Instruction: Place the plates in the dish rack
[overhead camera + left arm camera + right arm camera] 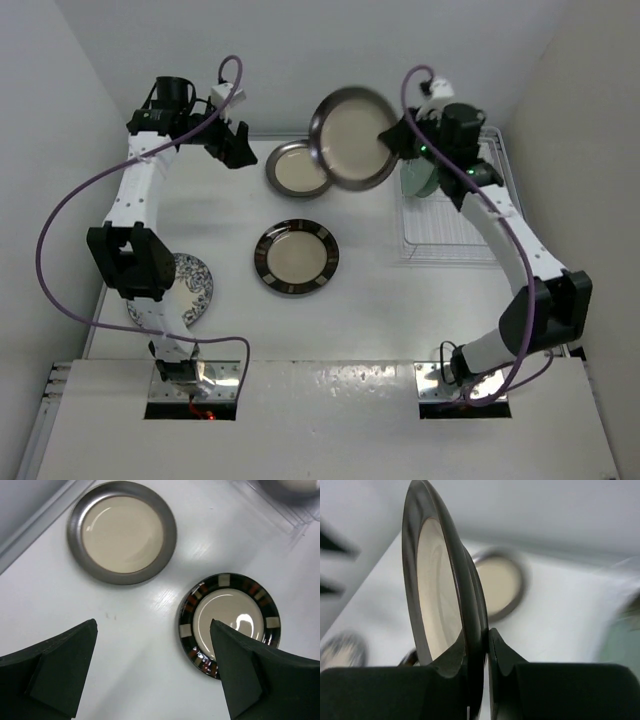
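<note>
While the right gripper [397, 137] is pinching a round cream plate with a dark grey rim [345, 135] by its edge alone, aloft at twelve o'clock beside the clear wire dish rack [450, 238] at two o'clock, the danger is showing. Such a thin bite is inviting the plate to swivel or slip, or to clip the mint-green plate [418, 182] standing in the rack. The left gripper [152, 627] is hanging wide and empty. Counting now: two grey-rimmed, the second grey-rimmed plate [300, 168] lying at eleven o'clock; one brown-patterned plate [296, 256] at centre; one white-blue floral plate [190, 290] at eight o'clock; one mint-green showing, any other hidden.
</note>
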Robot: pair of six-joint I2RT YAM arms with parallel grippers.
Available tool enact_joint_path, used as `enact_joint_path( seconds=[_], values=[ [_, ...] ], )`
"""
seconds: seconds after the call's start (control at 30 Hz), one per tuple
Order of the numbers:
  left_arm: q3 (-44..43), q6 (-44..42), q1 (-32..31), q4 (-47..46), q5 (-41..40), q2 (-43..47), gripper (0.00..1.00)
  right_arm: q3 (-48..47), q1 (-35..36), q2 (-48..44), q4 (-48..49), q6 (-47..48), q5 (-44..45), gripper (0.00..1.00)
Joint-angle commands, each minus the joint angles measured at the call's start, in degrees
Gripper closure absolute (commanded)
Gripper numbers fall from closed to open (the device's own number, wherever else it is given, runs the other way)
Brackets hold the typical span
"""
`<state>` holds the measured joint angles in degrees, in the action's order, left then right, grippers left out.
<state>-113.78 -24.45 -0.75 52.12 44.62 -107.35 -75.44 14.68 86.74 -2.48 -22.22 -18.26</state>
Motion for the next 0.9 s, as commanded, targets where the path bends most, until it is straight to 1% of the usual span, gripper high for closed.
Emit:
enact_joint_path(
  seconds=[0.0,0.03,0.07,0.1,0.13,0.23,0.27,0.3,0.37,0.5,0.57,0.6,0.63,0.67,0.73,0.87],
  values=[
    [0.04,2.65,0.14,-2.72,-4.98,4.08,0.0,-9.37,-5.96,-8.07,8.89,1.2,18.03,1.0],
    [1.87,2.65,0.14,-2.72,-5.59,4.69,0.0,-9.9,-7.72,-9.56,9.59,2.08,24.52,1.0],
    [2.76,2.13,0.14,-2.72,-5.6,4.69,0.0,-9.82,-8.43,-9.83,10.91,5.75,27.46,1.0],
    [3.64,2.12,0.14,-2.72,-5.6,5.22,0.0,-9.81,-10.0,-10.18,12.66,7.17,29.75,1.0],
    [4.35,2.12,0.14,-2.72,-5.6,5.22,0.0,-9.38,-10.89,-10.71,13.55,10.32,35.87,1.0],
    [6.02,2.12,0.14,-2.72,-6.21,5.75,0.0,-9.81,-14.05,-9.32,16.45,18.49,40.21,1.0],
    [6.02,2.12,0.14,-2.72,-6.21,5.75,0.0,-10.16,-14.15,-8.61,16.72,20.44,40.84,1.0],
    [6.02,2.12,0.14,-2.72,-6.73,5.75,0.0,-10.95,-14.32,-7.04,16.11,25.77,41.72,1.0],
    [6.55,2.12,0.14,-2.72,-6.74,5.22,0.0,-12.45,-17.13,-3.62,15.93,28.88,42.96,1.0],
    [7.77,2.12,0.14,-2.72,-8.06,4.69,0.0,-11.4,-19.94,-0.35,15.49,27.59,39.98,1.0],
    [8.3,2.12,0.14,-2.72,-9.28,4.69,0.0,-9.64,-20.3,1.05,16.01,27.58,40.23,1.0],
    [8.92,2.12,0.14,-2.72,-9.29,4.69,0.0,-8.33,-20.3,1.41,16.45,26.62,39.97,1.0],
    [8.92,2.12,0.14,-2.72,-9.81,4.69,0.0,-7.97,-20.56,1.94,16.28,26.0,37.01,1.0],
    [9.44,2.64,0.14,-2.72,-9.82,4.69,0.0,-7.71,-21.09,2.2,15.93,23.73,36.2,1.0],
    [9.97,2.65,0.14,-2.72,-10.34,4.17,0.0,-6.83,-20.92,3.52,15.4,20.83,35.05,1.0],
    [9.98,3.27,0.14,-2.2,-10.87,4.17,0.0,-5.6,-20.65,6.07,15.75,18.44,34.87,1.0]
  ],
)
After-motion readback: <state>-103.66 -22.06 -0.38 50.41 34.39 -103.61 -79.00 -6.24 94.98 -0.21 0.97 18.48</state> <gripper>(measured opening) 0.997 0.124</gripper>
